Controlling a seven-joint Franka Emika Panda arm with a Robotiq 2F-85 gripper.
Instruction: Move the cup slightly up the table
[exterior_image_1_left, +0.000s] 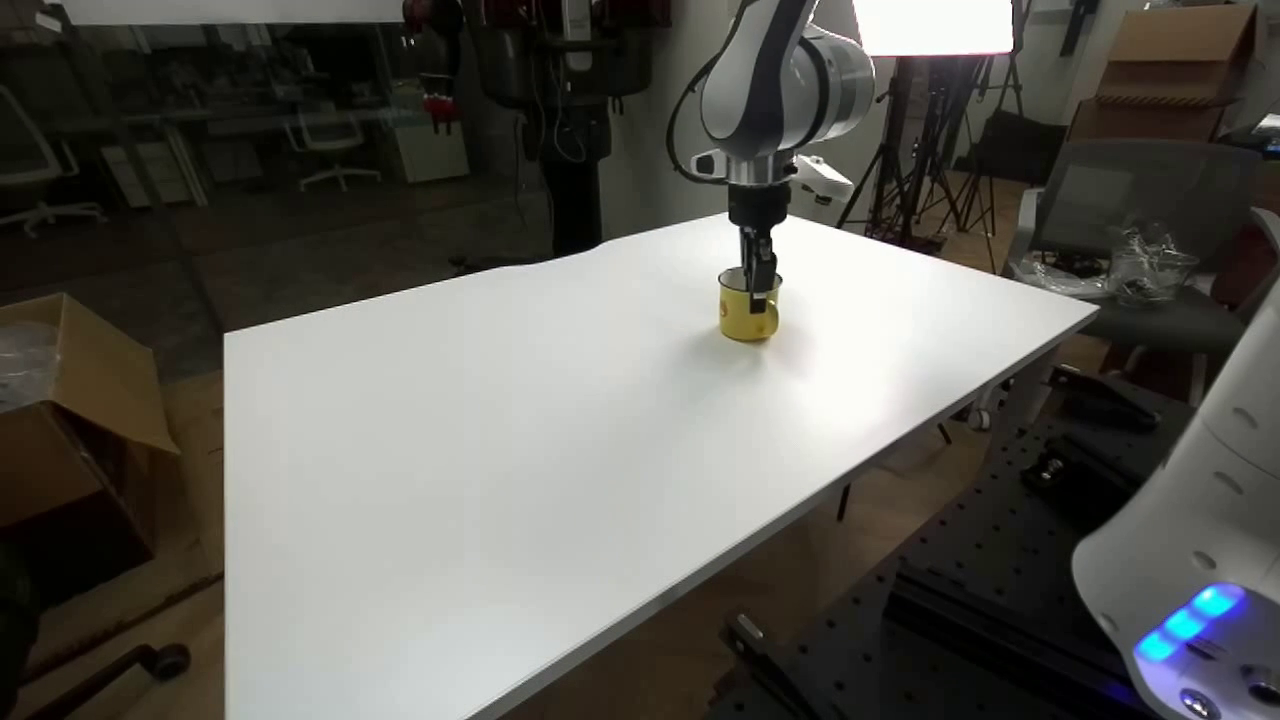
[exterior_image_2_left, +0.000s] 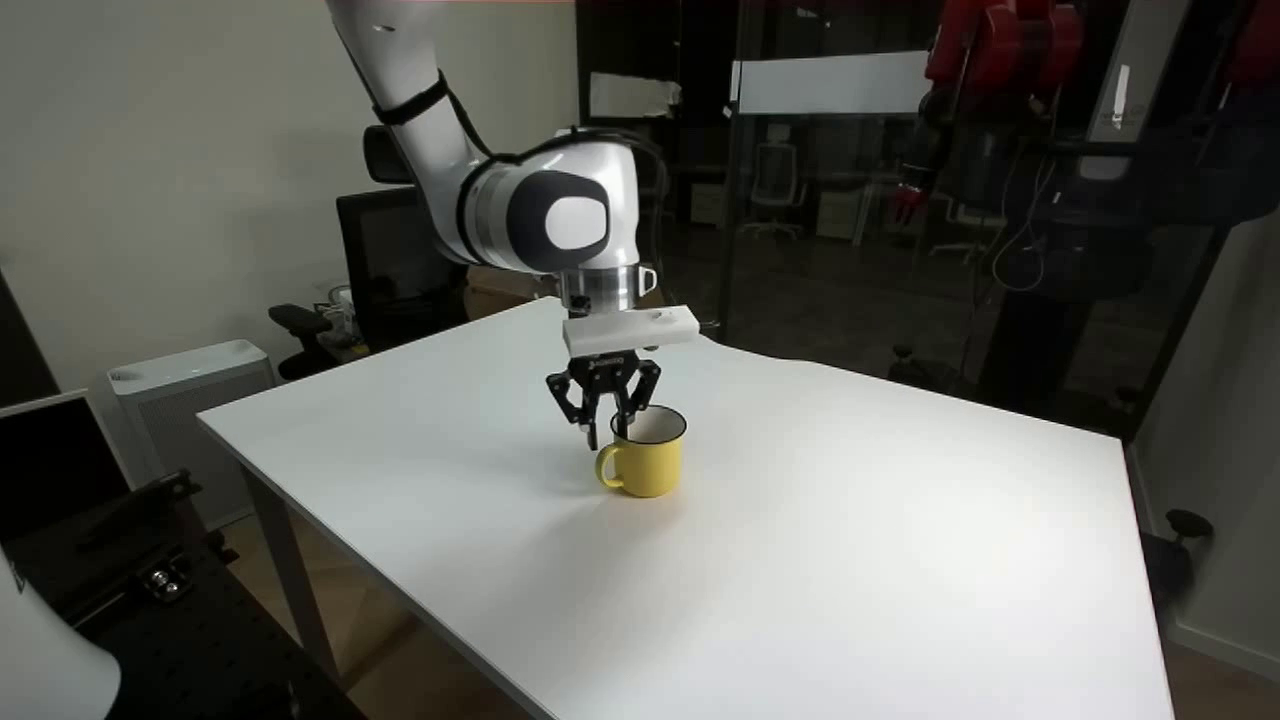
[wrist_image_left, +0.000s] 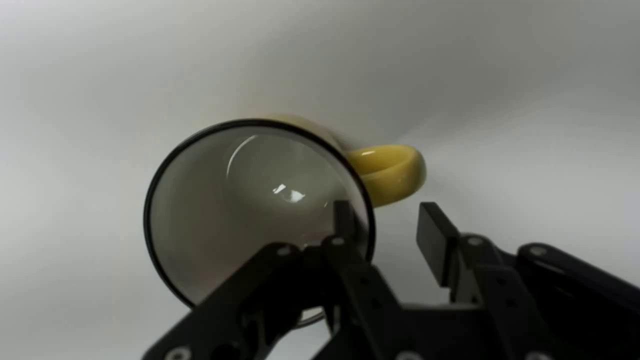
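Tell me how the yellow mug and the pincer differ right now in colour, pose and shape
The mug is mostly yellow outside; the pincer is black. The mug stands upright on the table; the pincer points down, open, one finger inside the mug, one outside. The mug is round with a loop handle; the pincer has two separate fingers. Both show black, the mug on its rim.

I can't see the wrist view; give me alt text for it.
Open gripper with one finger inside the yellow cup, the other finger outside it with a visible gap. The cup's handle points to the picture's right, against the white table.
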